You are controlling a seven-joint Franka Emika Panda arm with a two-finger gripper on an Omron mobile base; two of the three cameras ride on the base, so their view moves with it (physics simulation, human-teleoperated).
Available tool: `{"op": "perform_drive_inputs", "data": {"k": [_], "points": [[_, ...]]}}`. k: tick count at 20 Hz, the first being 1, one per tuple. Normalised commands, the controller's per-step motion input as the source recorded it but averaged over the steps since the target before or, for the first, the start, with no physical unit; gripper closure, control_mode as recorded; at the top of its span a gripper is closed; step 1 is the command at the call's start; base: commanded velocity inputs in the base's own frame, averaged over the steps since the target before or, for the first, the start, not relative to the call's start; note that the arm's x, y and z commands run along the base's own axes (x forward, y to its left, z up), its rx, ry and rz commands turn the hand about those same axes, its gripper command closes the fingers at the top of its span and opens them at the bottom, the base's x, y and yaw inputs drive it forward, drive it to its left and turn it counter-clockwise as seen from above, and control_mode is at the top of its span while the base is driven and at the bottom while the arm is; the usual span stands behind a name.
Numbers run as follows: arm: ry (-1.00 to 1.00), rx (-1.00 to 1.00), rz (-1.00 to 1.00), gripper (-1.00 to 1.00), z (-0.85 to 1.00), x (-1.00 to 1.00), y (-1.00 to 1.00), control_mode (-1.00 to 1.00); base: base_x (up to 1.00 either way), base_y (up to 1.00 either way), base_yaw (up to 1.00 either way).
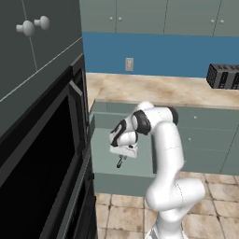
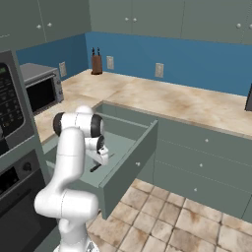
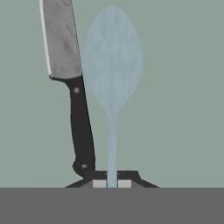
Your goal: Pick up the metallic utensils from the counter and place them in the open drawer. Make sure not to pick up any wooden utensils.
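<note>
My gripper (image 3: 112,184) is shut on the thin handle of the slim silver-grey spoon (image 3: 113,65), whose bowl points away from the hand over the floor of the open drawer (image 3: 179,109). The small knife (image 3: 81,127), black handle and silver blade, lies just left of the spoon on the drawer floor. From the base, the gripper (image 1: 122,158) (image 2: 103,158) hangs low inside the grey-green drawer (image 1: 123,183) (image 2: 132,162), with the knife's dark handle (image 2: 95,168) beneath it. The counter is in view and the wooden utensils are out of view.
A black oven (image 1: 37,163) stands close on the left. A long marbled worktop (image 1: 154,88) runs behind the drawer, with a toaster (image 1: 223,76), a microwave (image 2: 42,91) and a knife block (image 2: 97,63). Tiled floor (image 2: 172,216) lies below.
</note>
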Motion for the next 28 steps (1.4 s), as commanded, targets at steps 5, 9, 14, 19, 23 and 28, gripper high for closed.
{"op": "perform_drive_inputs", "data": {"k": [5, 9, 14, 19, 23, 28], "points": [[0.01, 0.0, 0.0, 1.0, -0.46, 0.29, 0.02, -1.0, 0.0, 0.0, 0.0], [0.05, 0.0, 0.0, 1.0, -0.58, 0.3, 0.01, -1.0, 0.0, 0.0, 0.0], [0.07, 0.0, 0.0, 1.0, -0.62, 0.23, 0.01, -1.0, 0.0, 0.0, 0.0], [0.08, 0.0, 0.0, -1.0, -0.66, 0.23, 0.0, -1.0, 0.0, 0.0, 0.0], [0.12, 0.0, 0.0, -1.0, -0.61, 0.03, -0.19, -1.0, 0.0, 0.0, 0.0], [0.04, 0.0, -0.13, -1.0, 0.06, -0.2, -0.2, -1.0, 0.0, 0.0, 0.0]]}}
